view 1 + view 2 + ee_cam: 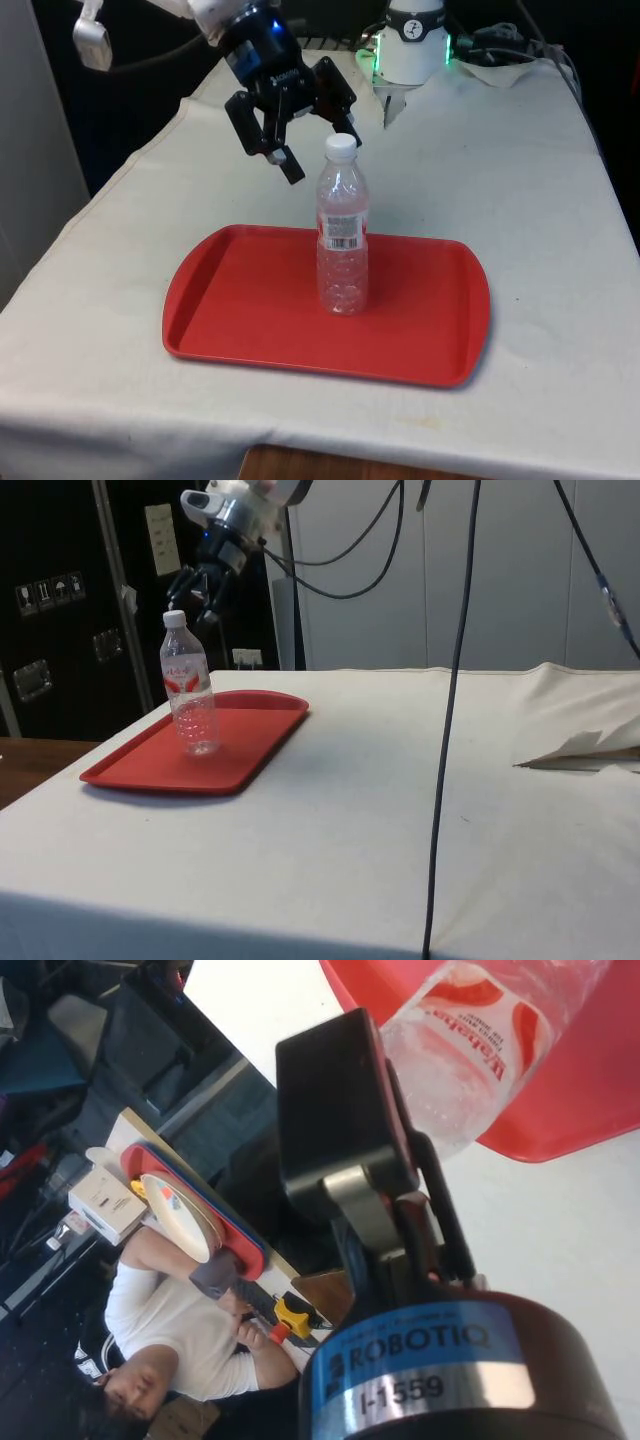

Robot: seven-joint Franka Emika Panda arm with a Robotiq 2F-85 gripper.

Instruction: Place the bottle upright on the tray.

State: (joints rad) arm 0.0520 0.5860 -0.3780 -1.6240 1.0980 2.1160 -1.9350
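Water bottle [342,240], clear plastic with a white cap, is standing upright near the middle of the red tray [230,300], which is lying on the white tablecloth [520,200]. Nothing is touching the bottle, and the rest of the tray is lying bare around it.

Hanging tilted in the air just beside the bottle's cap, on the front view's left and slightly behind it, is the black gripper [322,142]; its fingers are spread wide and holding nothing. In the side view the gripper [200,598] is sitting above and behind the cap, apart from it, with the bottle [190,695] and tray [255,735] near the table's far corner. A dark cable [450,710] is hanging down across that view, nearer the camera.

The bottle's label is showing a barcode in the front view and red shapes with partly readable red lettering in the wrist view [480,1050]. The gripper body [450,1360] is reading "ROBOTIQ" and "I-1559" on a blue and silver band. Beyond the table edge, a person in a white shirt [170,1330] is sitting beside a cluttered desk.
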